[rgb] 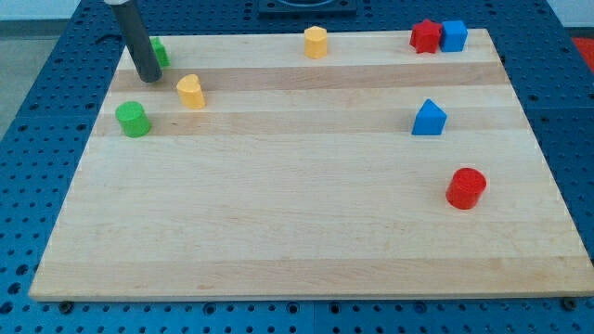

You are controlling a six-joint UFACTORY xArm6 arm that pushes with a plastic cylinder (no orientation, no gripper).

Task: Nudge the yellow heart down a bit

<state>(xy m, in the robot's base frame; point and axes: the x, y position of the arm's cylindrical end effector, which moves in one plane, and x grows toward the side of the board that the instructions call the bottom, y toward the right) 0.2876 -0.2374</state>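
Note:
The yellow heart (191,91) lies near the view's upper left of the wooden board (306,232). My tip (148,78) is down on the board just to the left of the heart and slightly above it, with a small gap between them. A green block (160,52) sits partly hidden behind the rod. A green cylinder (133,119) lies below my tip, to the lower left of the heart.
A yellow hexagonal block (316,42) sits at the top middle. A red block (425,36) and a blue cube (453,35) touch at the top right. A blue triangular block (429,118) and a red cylinder (466,188) lie on the right side.

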